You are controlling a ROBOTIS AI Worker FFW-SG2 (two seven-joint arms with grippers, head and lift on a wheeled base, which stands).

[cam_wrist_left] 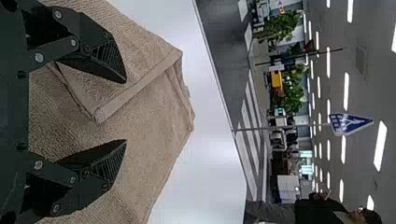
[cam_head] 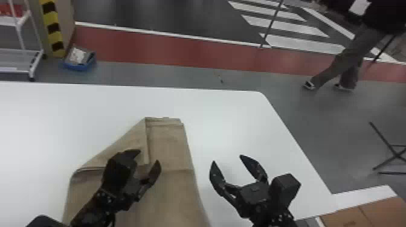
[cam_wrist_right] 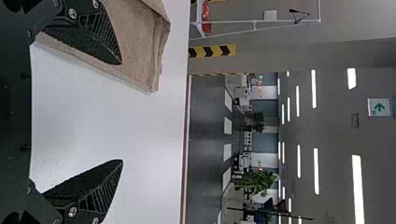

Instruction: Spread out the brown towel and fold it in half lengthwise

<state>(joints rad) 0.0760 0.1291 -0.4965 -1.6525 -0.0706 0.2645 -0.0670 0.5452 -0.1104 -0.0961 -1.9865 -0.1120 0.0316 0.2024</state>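
The left gripper point(cam_head: 148, 157) is open over the partly folded brown towel point(cam_head: 169, 145). The right gripper point(cam_head: 227, 159) gapes beside it.

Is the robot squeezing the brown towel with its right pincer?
No, the right pincer is open, with the white table seen between its fingers and the brown towel off to its left.

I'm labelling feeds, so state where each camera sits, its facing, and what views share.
Head view: on the head, facing forward and down over towel and table; left gripper, right gripper show.
Left wrist view: on left wrist, facing out over towel into room; its fingers show.
Right wrist view: on right wrist, facing likewise past the towel; its fingers show.
All share towel and table.
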